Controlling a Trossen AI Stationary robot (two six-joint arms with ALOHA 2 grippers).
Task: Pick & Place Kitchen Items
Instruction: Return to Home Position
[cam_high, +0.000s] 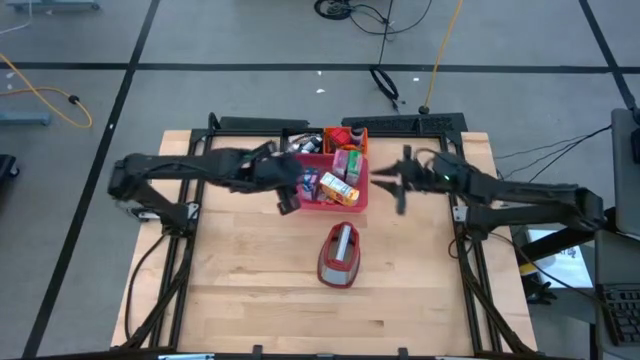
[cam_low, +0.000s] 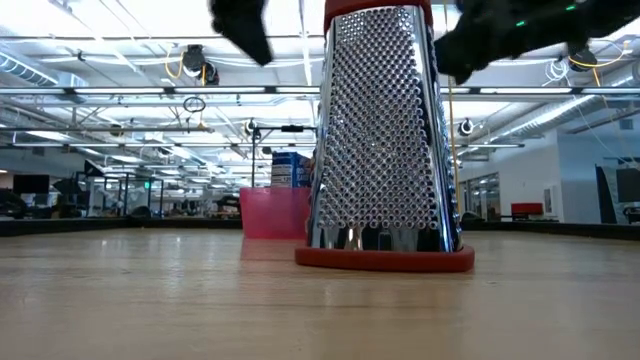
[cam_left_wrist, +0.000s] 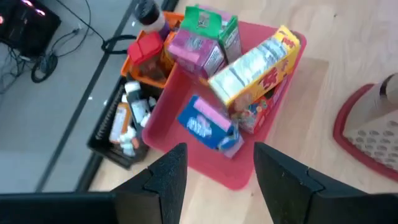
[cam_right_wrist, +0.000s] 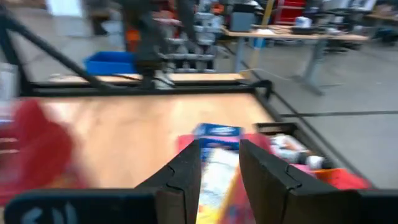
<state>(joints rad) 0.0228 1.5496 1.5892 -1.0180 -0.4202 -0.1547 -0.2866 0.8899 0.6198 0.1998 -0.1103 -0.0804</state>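
The kitchen items stand packed in a pinkish-red tray (cam_high: 357, 199) at the table's far middle: a blue-and-white carton (cam_left_wrist: 207, 124), a yellow carton (cam_left_wrist: 258, 65), a pink carton (cam_left_wrist: 194, 50) and a green carton (cam_left_wrist: 212, 22). Behind it, a red piece (cam_left_wrist: 147, 46) sits in an orange container, and tiny white bottles (cam_left_wrist: 132, 112) lie in a black tray. My left gripper (cam_left_wrist: 214, 168) hangs open above the pink tray's left edge (cam_high: 287, 192). My right gripper (cam_right_wrist: 219, 163) is open, in the air just right of the tray (cam_high: 396, 186). The yellow carton (cam_right_wrist: 214, 168) shows beyond its fingers.
A dark-red and grey grater (cam_high: 339, 256) stands on the bare wood nearer than the tray, and it fills the middle of the low view (cam_low: 385, 140). The pink tray (cam_low: 268, 212) shows behind it. Bare wood lies to the left and right of the grater.
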